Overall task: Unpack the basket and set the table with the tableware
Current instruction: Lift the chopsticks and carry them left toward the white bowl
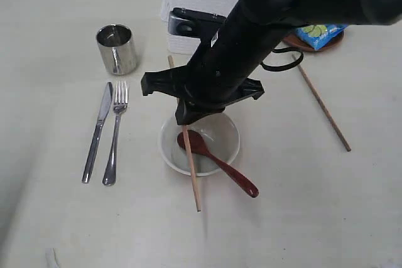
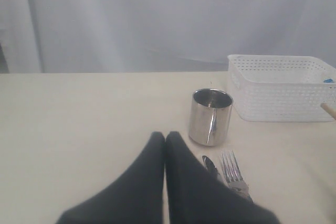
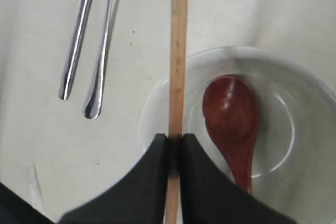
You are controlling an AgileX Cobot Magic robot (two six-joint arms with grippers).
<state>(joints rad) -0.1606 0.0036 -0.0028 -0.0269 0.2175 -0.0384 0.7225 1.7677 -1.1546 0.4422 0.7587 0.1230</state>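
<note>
Pale desk (image 1: 56,230), mostly laid. The right claw (image 3: 174,139) pinched a chopstick (image 3: 178,51) over the bowl (image 3: 144,124) beneath it, spoon (image 3: 231,108) just beside. The left claw (image 2: 165,136) sat closed, empty. Chopstick-setting looked in hand; next, let it go in the bowl.

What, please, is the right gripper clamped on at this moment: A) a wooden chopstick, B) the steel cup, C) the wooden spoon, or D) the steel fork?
A: in the right wrist view the right gripper is shut on the chopstick, while the spoon lies loose in the bowl.
</note>
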